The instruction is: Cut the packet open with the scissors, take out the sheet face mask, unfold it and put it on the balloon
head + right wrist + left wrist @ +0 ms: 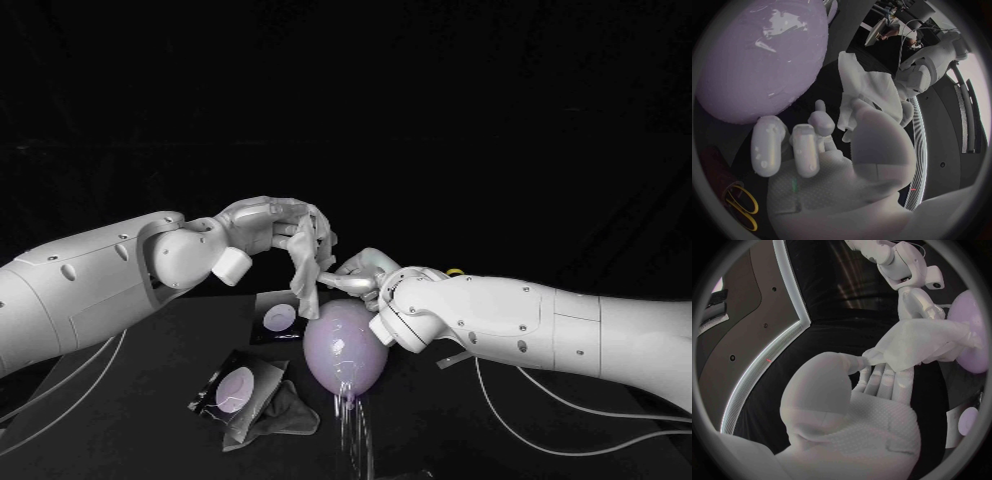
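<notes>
Head view, left hand: our left hand (pixel 278 232) is raised above the table (pixel 159 345), thumb and fingers clamped on the top edge of the mask (pixel 309 278).
Left wrist view, same hold: the left hand (pixel 870 387) pinches a corner of the mask (pixel 917 345).
Right hand: our right hand (pixel 366 276) sits just beside the hanging mask. In its wrist view the right hand (pixel 817 150) has its thumb against the lower edge of the mask (pixel 870 92). We cannot tell whether it is gripping.
Done so far: we judge the cutting and taking out finished, since the mask is free in the air.
Still to do: spreading the mask flat and laying it on the balloon.
Mask look: pale, limp, hanging in soft folds, only partly opened.
Balloon: the balloon (pixel 343 345) is lilac and glossy, lying on the table directly under the mask, near it but apart.
Packet: the packet (pixel 238 388) lies dark on the table, near the balloon, on our left arm's side.
Scissors: the yellow-handled scissors (pixel 742 205) lie beside our right hand.
</notes>
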